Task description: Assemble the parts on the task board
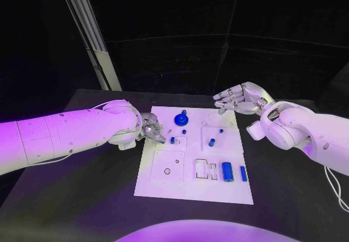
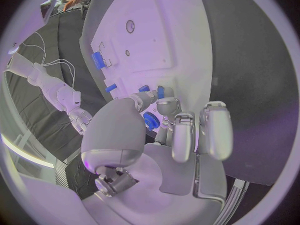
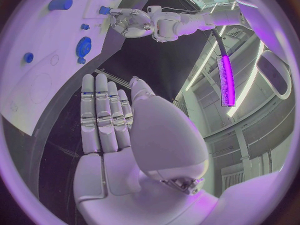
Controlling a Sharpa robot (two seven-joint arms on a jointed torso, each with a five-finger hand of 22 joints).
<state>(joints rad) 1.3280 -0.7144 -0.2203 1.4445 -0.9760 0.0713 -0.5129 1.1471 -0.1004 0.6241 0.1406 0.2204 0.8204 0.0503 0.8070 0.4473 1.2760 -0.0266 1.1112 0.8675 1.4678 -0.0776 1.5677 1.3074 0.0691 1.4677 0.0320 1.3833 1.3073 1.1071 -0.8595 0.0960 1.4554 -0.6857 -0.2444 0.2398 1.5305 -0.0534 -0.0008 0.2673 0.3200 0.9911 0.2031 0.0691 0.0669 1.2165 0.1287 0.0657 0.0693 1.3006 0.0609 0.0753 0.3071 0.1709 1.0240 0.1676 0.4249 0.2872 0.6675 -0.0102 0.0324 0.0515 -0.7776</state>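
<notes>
The white task board (image 1: 190, 190) lies in the middle of the black table. On it are a blue gear (image 1: 181, 119), small blue pegs (image 1: 184, 131), a short blue piece (image 1: 212, 142) and two blue cylinders (image 1: 228, 171) near the right edge. My left hand (image 1: 151, 127) hovers at the board's left edge with its fingers curled. Its fingertips (image 2: 165, 104) are right by a small blue peg (image 1: 172, 140); a grip on that peg cannot be made out. My right hand (image 1: 237, 99) hangs above the board's far right corner, its fingers (image 3: 100, 112) straight and holding nothing.
Square and round recesses (image 1: 168, 171) and a pair of rectangular slots (image 1: 205, 169) mark the board's near half. Bare black table (image 1: 87, 201) surrounds the board. A slanted metal post (image 1: 98, 55) stands behind the table at the far left.
</notes>
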